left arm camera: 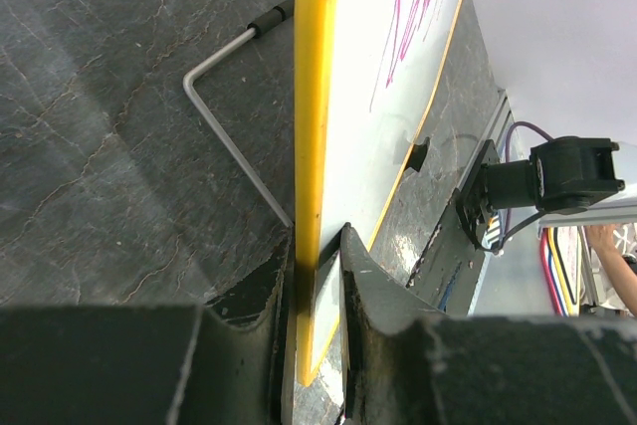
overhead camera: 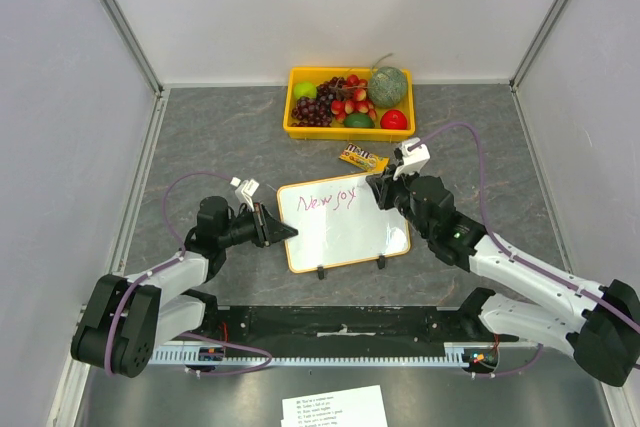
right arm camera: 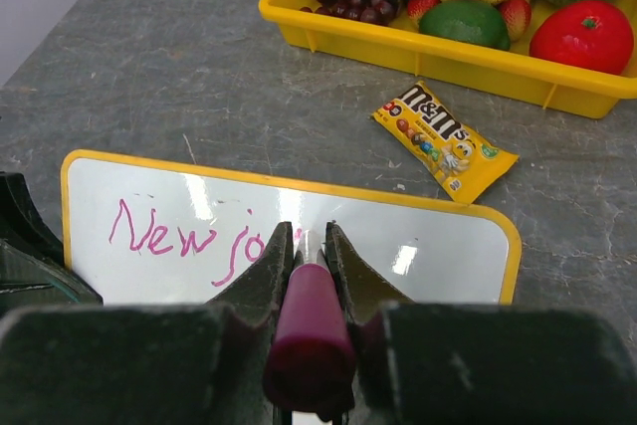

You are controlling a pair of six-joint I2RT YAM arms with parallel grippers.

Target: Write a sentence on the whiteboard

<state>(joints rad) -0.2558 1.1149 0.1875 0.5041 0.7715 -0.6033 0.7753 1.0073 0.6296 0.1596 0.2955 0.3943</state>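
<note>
The whiteboard (overhead camera: 345, 235) stands tilted mid-table, glossy white in a yellow-orange frame, with black clip feet on its near edge. The sentence (overhead camera: 331, 201) reads "New joy" in pink-purple cursive along its top. My left gripper (overhead camera: 287, 232) is shut on the board's left edge. In the left wrist view the fingers (left arm camera: 373, 291) pinch the whiteboard (left arm camera: 383, 146) at its frame, and the sentence (left arm camera: 418, 17) shows further along. My right gripper (overhead camera: 379, 187) is shut on a pink marker (right arm camera: 311, 335), tip down on the whiteboard (right arm camera: 438, 251) just right of the sentence (right arm camera: 164, 234).
A yellow tray (overhead camera: 296, 129) of fruit stands behind the board. A yellow M&M's packet (overhead camera: 362, 158) lies between tray and board. A printed paper sheet (overhead camera: 335, 409) lies at the near edge. A bent metal stand leg (left arm camera: 224, 121) pokes out under the board.
</note>
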